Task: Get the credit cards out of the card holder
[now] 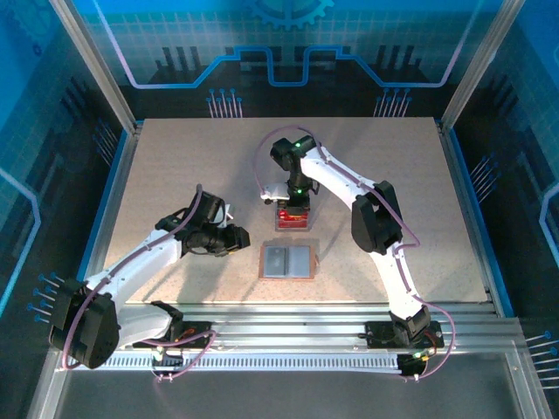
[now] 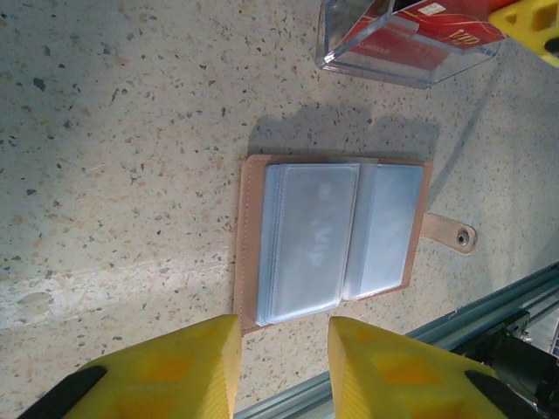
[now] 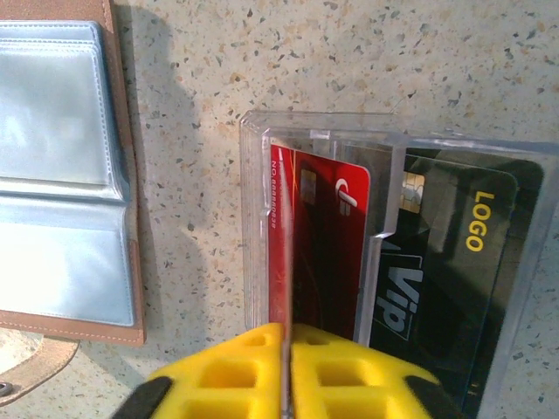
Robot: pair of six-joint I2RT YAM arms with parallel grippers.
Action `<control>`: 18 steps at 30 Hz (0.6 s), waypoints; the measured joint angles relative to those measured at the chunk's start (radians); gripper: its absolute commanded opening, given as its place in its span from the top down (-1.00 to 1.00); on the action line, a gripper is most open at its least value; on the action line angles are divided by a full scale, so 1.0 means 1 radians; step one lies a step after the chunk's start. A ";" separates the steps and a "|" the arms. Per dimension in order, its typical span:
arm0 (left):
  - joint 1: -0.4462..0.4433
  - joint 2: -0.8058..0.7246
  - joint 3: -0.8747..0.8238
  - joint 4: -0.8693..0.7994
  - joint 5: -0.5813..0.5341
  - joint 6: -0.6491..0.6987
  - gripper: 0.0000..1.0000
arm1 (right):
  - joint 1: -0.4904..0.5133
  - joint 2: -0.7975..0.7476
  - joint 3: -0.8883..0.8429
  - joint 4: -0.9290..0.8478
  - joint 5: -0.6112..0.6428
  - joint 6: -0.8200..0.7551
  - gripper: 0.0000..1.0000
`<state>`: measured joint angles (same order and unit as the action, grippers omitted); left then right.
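Observation:
The card holder (image 1: 286, 261) lies open and flat on the table, pale blue-grey sleeves up, its snap tab (image 2: 456, 236) sticking out. In the left wrist view the card holder (image 2: 336, 236) sits just beyond my left gripper (image 2: 284, 367), which is open with only bare table between its fingers. My right gripper (image 3: 286, 349) is shut on a red credit card (image 3: 281, 262) held on edge inside the clear plastic box (image 3: 253, 218). Another red credit card (image 3: 327, 244) and a black card (image 3: 454, 279) lie in that box. From above, the right gripper (image 1: 295, 205) hangs over the box (image 1: 293, 220).
The card holder (image 3: 61, 175) lies just left of the box in the right wrist view. Aluminium rails (image 1: 288, 316) run along the table's near edge, close to the holder. The left gripper (image 1: 243, 240) is to the holder's left.

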<state>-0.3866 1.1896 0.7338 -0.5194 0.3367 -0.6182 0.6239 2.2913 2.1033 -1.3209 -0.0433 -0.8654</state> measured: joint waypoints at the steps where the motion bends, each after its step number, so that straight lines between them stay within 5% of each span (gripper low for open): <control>1: 0.001 0.000 -0.002 0.000 0.000 0.000 0.36 | 0.000 0.000 0.002 0.000 0.003 0.001 0.62; 18: 0.005 0.017 -0.012 0.015 0.014 0.000 0.36 | 0.017 -0.058 -0.009 0.012 0.040 0.059 0.54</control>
<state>-0.3813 1.2064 0.7219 -0.5045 0.3511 -0.6186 0.6411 2.2333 2.0941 -1.3087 -0.0036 -0.8062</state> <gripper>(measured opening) 0.325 0.222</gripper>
